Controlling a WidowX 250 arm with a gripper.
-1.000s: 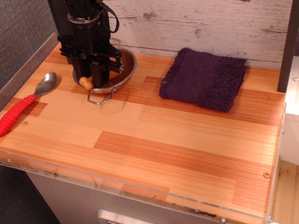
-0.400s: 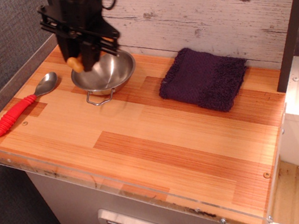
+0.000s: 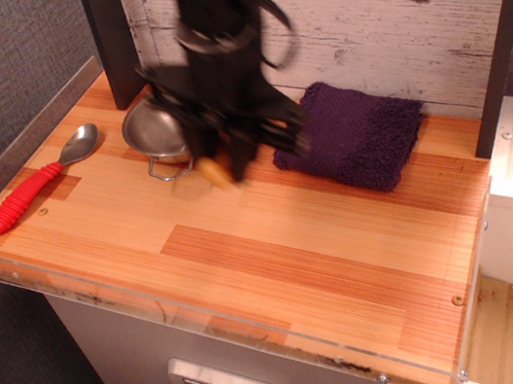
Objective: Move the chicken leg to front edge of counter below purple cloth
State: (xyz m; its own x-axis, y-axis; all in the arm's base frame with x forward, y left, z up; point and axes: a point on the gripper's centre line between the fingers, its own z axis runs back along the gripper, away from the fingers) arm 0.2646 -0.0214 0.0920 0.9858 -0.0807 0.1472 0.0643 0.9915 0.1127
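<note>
- Looking down at the counter, we found the gripper blurred, hanging above the wood between the steel bowl and the purple cloth.
- We saw the jaws clamped on the chicken leg; only a tan-golden end poked out below the black fingers, clear of the surface.
- We noted the leg sat toward the back half of the counter, just left of the cloth's left edge, and well apart from the front edge.
- We recorded the cloth lying flat near the back right corner, its left side partly hidden by the arm.
- We saw the bowl near the back left, its wire handle pointing forward, partly covered by the arm.
- We logged a red-handled spoon along the left edge, metal end toward the bowl.
</note>
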